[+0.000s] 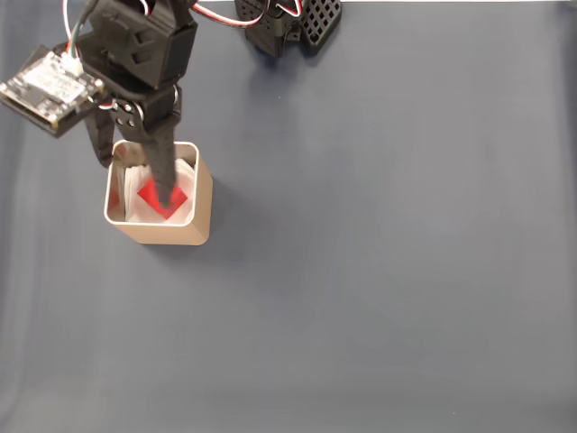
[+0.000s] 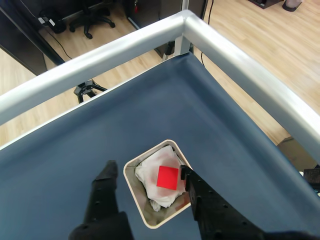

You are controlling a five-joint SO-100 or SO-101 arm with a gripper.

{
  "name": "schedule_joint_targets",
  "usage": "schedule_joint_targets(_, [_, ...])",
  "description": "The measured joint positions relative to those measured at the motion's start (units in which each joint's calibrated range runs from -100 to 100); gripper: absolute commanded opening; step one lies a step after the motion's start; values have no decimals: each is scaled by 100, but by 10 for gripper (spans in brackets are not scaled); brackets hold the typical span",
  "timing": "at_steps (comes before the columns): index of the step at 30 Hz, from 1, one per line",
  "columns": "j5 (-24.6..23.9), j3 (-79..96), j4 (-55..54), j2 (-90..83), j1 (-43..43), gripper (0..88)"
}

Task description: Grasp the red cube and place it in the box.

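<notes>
One red cube [image 2: 167,177] lies on white lining inside box [image 2: 131,176], box at 9 o'clock of dark blue surface [image 1: 379,271]. Claw [image 2: 147,172] open above box, fingers apart, gripping nothing.

Surface: a table [image 1: 388,271] covered with a dark blue-grey mat, plain and smooth in the fixed view.
Edge: in the wrist view a rounded silvery metal rail [image 2: 240,60] borders the blue surface [image 2: 150,115] and turns a corner at the far end, well ahead of the gripper [image 2: 147,176].
On it, box: the tan box [image 1: 171,233] stands directly on the mat, right under the gripper [image 1: 140,177]; its pale rim [image 2: 131,184] lies between the two dark fingers in the wrist view.
On it, arm base: a black base [image 1: 279,27] stands at the far edge, well apart from the box.
Beyond: wood floor [image 2: 250,25] past the rail.
</notes>
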Motion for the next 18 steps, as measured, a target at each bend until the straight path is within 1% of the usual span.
schedule_joint_targets(2, [-29,100,0,-98,0,102])
schedule_joint_targets(7, [-29,246,-8,-321,-8,7])
schedule_joint_targets(11, [-29,310,-8,-499,-173,2])
schedule_joint_targets(18, [-34,556,-16,-927,-827,2])
